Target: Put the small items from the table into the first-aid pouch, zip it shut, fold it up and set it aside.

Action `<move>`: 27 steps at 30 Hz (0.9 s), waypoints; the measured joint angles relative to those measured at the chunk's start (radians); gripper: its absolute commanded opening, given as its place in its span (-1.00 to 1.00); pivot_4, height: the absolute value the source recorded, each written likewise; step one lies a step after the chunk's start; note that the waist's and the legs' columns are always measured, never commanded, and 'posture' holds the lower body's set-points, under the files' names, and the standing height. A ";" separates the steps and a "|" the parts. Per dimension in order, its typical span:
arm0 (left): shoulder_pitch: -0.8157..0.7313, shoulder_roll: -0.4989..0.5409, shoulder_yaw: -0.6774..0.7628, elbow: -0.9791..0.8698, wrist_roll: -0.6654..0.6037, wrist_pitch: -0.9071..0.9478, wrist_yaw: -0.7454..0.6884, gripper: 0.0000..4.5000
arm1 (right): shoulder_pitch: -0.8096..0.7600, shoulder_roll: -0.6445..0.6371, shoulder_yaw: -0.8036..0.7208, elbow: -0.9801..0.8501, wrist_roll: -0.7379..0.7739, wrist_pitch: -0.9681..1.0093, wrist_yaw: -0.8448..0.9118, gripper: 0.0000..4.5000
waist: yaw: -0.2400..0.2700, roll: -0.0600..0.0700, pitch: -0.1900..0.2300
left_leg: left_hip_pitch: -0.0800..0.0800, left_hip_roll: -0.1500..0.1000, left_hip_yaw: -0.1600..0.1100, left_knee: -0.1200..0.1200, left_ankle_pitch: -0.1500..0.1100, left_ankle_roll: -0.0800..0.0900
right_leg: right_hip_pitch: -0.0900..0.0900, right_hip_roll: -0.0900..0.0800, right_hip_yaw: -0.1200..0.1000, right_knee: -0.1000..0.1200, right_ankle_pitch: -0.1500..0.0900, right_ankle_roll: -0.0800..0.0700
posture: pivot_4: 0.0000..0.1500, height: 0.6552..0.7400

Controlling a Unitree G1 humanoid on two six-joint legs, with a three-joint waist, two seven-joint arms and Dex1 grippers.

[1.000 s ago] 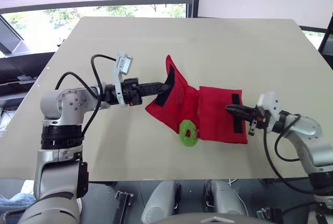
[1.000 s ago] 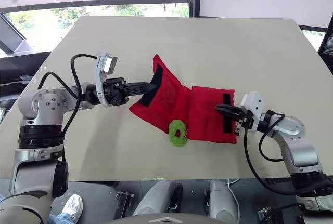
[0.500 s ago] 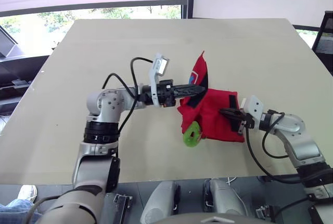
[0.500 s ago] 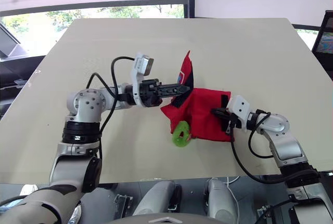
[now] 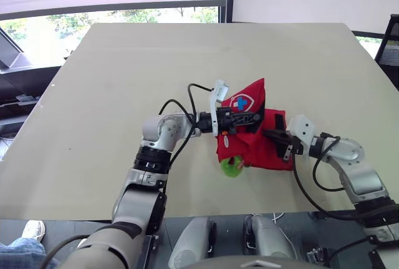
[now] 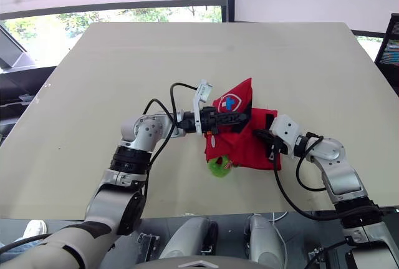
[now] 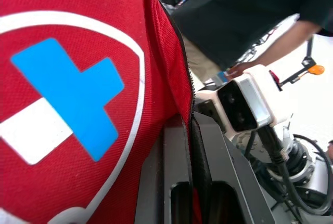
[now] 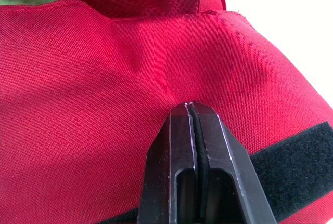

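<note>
On the table (image 5: 112, 57), the red first-aid pouch (image 5: 259, 153) sits bunched up between both arms. Left jaws are clamped on its flap with the cross badge (image 5: 240, 102), lifted over the pouch body. Right jaws are squeezed together, pressed on the pouch's right end by the black strap (image 8: 296, 148). Folding's underway, I'd guess, but a green item (image 5: 232, 165) pokes out at the pouch's near edge, half hidden. Zipper's out of sight, so can't tell if it's zipped.

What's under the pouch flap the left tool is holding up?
The pouch's red lower panel and a green item poking out at its near edge, partly covered. The flap, pinched in the left tool, hides the rest, so any contents can't be seen.
</note>
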 measured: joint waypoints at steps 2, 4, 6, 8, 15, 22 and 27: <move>-0.008 -0.016 0.000 0.001 0.000 -0.001 0.000 -1.00 | 0.002 0.001 0.001 -0.003 -0.001 0.001 -0.005 -0.97 | 0.000 0.000 0.000 | 0.000 0.000 0.000 0.000 0.000 0.000 | 0.000 0.000 0.000 0.000 0.000 0.000 | 1.00 0.99; -0.019 -0.036 -0.003 0.012 0.005 -0.010 0.000 -1.00 | 0.003 0.002 0.001 -0.005 -0.002 0.002 -0.009 -0.97 | 0.000 0.000 0.000 | 0.000 0.000 0.000 0.000 0.000 0.000 | 0.000 0.000 0.000 0.000 0.000 0.000 | 1.00 0.99; -0.030 -0.052 -0.020 0.032 0.025 -0.023 0.001 -1.00 | 0.009 0.002 -0.001 -0.015 -0.002 0.008 -0.013 -0.97 | 0.000 0.000 0.000 | 0.000 0.000 0.000 0.000 0.000 0.000 | 0.000 0.000 0.000 0.000 0.000 0.000 | 1.00 0.99; -0.030 -0.060 -0.036 0.049 0.043 -0.035 0.001 -1.00 | 0.022 -0.003 -0.006 -0.038 0.001 0.024 -0.020 -0.97 | 0.000 0.000 0.000 | 0.000 0.000 0.000 0.000 0.000 0.000 | 0.000 0.000 0.000 0.000 0.000 0.000 | 1.00 0.99; -0.035 -0.083 -0.072 0.125 0.112 -0.099 -0.017 -1.00 | 0.150 -0.118 -0.103 -0.263 0.111 0.232 -0.005 -0.97 | 0.016 0.001 0.000 | -0.003 -0.001 0.000 0.000 0.000 0.000 | -0.002 -0.001 0.000 -0.001 0.000 0.000 | 1.00 0.99; -0.045 -0.111 -0.097 0.175 0.161 -0.143 -0.055 -1.00 | 0.361 -0.269 -0.414 -0.502 0.263 0.431 0.004 -0.97 | 0.036 0.001 0.000 | -0.005 -0.001 0.000 0.001 -0.001 0.002 | -0.002 -0.003 -0.002 -0.002 0.000 0.001 | 1.00 0.99; -0.061 -0.129 -0.098 0.209 0.179 -0.156 -0.074 -1.00 | 0.445 -0.275 -0.538 -0.559 0.313 0.474 0.000 -0.97 | 0.037 0.001 0.000 | -0.005 -0.001 0.000 0.001 -0.001 0.003 | -0.002 -0.003 -0.003 -0.002 0.000 0.001 | 1.00 0.99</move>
